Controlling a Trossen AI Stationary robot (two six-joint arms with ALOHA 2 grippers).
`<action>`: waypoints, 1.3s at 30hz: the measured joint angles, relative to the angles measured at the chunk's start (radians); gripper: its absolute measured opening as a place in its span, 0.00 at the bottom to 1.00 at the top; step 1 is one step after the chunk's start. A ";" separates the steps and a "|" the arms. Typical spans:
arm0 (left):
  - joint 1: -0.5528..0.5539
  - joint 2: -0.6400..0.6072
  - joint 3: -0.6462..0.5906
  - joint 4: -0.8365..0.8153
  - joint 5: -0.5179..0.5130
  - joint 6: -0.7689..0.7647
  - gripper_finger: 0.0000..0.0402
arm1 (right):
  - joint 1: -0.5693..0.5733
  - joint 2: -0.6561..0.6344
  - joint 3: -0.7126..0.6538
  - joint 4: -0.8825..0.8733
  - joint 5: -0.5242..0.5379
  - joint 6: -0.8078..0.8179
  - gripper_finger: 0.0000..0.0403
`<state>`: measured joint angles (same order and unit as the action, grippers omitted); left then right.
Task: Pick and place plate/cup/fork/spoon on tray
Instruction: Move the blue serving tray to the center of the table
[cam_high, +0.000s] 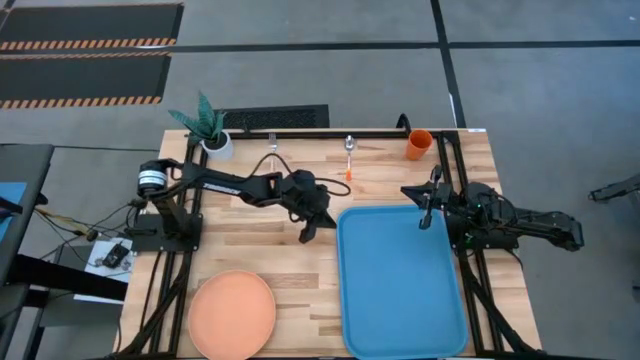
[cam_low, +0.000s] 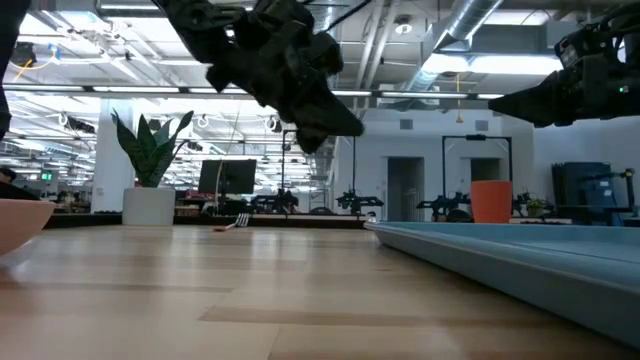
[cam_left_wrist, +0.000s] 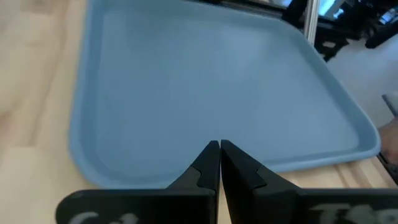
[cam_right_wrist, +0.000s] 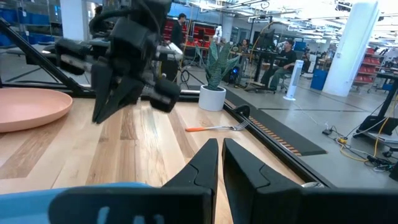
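High view: blue rectangular tray (cam_high: 400, 300).

A: In your high view, light is even and diffuse from overhead; the table (cam_high: 300, 250) reads bright, and the arms cast only short soft shadows on the tray (cam_high: 400, 280).

B: And your low view?

A: Backlit. Ceiling fixtures across the top of the frame glare white, so the left gripper (cam_low: 310, 110) at upper centre is near-silhouette. The wood at the bottom edge is out of focus.

B: The wrist views?

A: In your left wrist view the dark fingers (cam_left_wrist: 208, 168) at bottom centre are blurred, and the tray looks soft and washed pale. In your right wrist view the upper right is overexposed; the near fingers (cam_right_wrist: 208, 165) and blue rim at bottom left are defocused.
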<state>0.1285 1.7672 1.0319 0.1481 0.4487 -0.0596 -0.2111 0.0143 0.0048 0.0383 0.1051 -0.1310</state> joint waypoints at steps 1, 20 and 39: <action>-0.003 0.020 0.009 -0.004 0.012 -0.001 0.00 | 0.000 0.000 0.000 0.000 -0.001 0.000 0.12; -0.033 0.131 0.093 -0.018 0.034 -0.014 0.04 | 0.001 0.000 0.000 0.001 -0.001 0.000 0.12; -0.090 0.151 0.091 0.002 -0.125 -0.004 0.33 | 0.001 0.000 0.000 0.000 -0.001 0.000 0.12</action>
<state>0.0389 1.9182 1.1233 0.1499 0.3241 -0.0639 -0.2104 0.0139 0.0048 0.0387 0.1040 -0.1310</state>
